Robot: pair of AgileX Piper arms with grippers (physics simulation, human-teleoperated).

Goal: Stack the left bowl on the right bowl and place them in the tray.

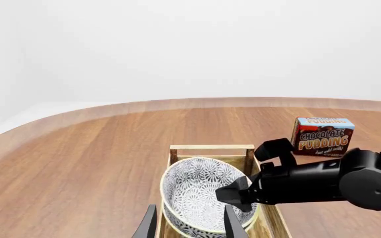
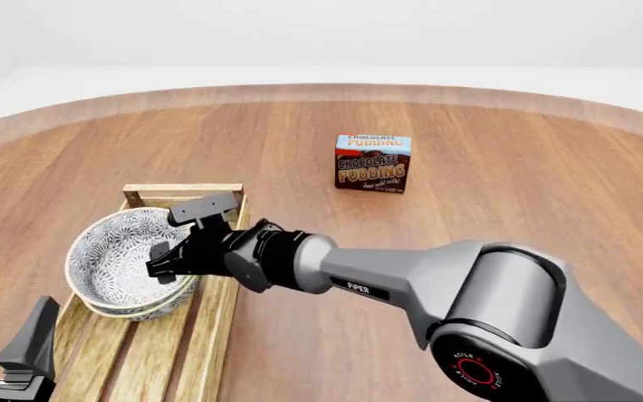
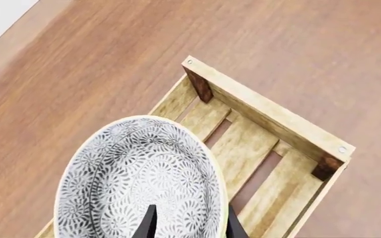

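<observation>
Bowls (image 2: 120, 264) sit stacked in the tray (image 2: 182, 194); our right gripper (image 2: 171, 251) pinches the rim, the left gripper (image 2: 9, 352) stands apart; we judge release comes next.

Big smooth black right arm (image 2: 434, 276) with small white "PIPER" letters. Black round joints, red marks. Black pointy fingers (image 2: 165, 260).
</observation>
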